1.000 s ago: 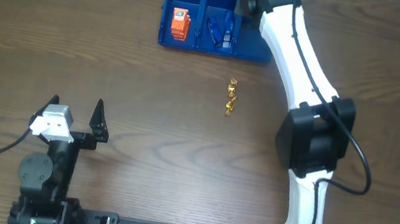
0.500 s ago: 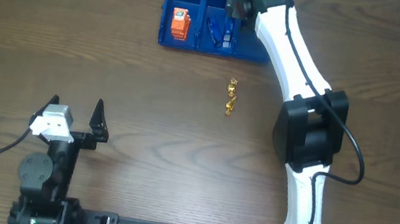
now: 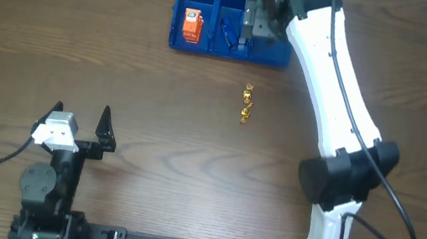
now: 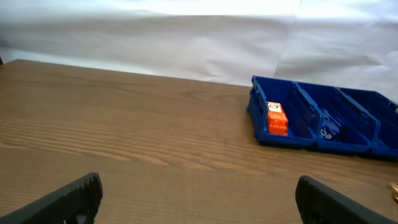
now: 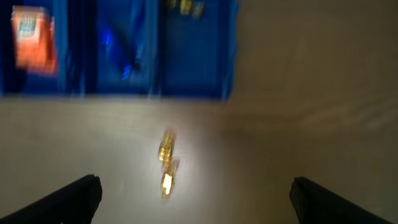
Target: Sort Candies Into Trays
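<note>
Orange candy [image 3: 192,25] in the blue tray [image 3: 199,49] bears a white label — unreadable; left gripper [image 3: 82,110], right gripper [image 5: 194,182] gape empty.

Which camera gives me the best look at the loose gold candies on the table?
Top view: the gold candies lie in full on the table, clear of the blue tray, nothing covering them. The right wrist view shows them too, just short of the tray. The left wrist view catches a sliver at its edge.
</note>
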Action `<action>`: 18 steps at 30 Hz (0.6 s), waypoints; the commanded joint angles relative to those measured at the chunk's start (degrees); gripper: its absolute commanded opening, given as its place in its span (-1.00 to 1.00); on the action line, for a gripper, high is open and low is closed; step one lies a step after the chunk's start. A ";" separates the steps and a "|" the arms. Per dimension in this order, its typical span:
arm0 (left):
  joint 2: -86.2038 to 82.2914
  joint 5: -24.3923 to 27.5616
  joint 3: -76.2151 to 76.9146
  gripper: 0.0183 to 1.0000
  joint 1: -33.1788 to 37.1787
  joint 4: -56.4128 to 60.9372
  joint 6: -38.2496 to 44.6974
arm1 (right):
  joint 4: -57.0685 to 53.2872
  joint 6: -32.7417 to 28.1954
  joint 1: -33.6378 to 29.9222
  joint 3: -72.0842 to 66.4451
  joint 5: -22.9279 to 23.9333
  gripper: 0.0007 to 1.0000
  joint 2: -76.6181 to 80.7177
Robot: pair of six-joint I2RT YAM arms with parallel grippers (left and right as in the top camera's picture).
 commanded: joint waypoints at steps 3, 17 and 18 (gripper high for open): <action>-0.33 1.20 -0.96 1.00 0.33 -2.19 0.17 | 1.92 4.15 4.04 -13.60 -8.35 1.00 1.44; -0.33 1.20 -0.96 1.00 0.33 -2.16 0.17 | 20.28 5.86 4.00 -43.08 -14.27 1.00 1.44; -0.33 1.20 -0.96 1.00 0.33 -2.16 0.17 | 21.05 5.86 3.65 -43.63 -15.04 1.00 1.44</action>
